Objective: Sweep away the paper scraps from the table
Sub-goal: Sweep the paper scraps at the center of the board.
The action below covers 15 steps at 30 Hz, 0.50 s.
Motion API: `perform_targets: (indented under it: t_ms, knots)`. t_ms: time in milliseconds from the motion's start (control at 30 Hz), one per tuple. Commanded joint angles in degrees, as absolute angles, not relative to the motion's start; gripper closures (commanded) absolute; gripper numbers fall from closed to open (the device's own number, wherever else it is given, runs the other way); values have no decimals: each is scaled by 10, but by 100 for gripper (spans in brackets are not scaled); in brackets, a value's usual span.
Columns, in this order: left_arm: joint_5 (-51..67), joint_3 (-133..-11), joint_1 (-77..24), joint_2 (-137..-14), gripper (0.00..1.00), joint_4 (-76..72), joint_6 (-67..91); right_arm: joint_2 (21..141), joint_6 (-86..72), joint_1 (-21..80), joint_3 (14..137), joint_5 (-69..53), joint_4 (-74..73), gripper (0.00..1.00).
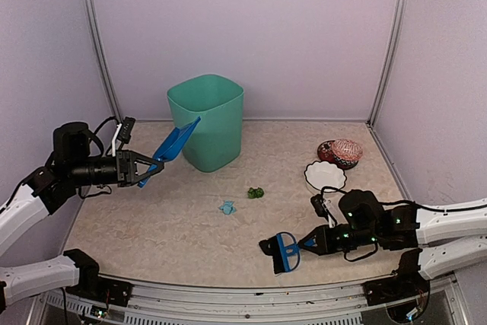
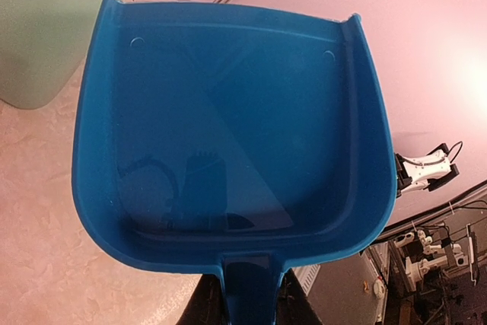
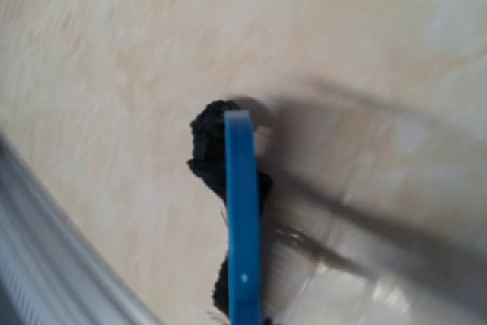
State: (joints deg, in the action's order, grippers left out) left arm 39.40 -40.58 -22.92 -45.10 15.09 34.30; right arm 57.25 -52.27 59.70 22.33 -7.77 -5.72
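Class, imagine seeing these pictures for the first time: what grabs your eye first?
The green bin at the back stands out, with the left gripper holding a blue dustpan in the air beside it. Near the front, the right gripper holds a blue brush.

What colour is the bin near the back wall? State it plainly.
The bin is mint green, seen best in the top external view.

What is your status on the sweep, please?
Left hand shut on empty dustpan, raised by bin. Right hand shut on brush, low over table. Two paper scraps mid-table, nothing in the way.
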Motion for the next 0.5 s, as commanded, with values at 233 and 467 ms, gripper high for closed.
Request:
perform_targets:
  t_ms: [233,467]
  knots:
    - [364,-380,-249,-430,100,159,361,647,-519,538,265,34,69,100]
    - [275,-364,-309,-391,100,186,395,689,-470,512,339,10,58,100]
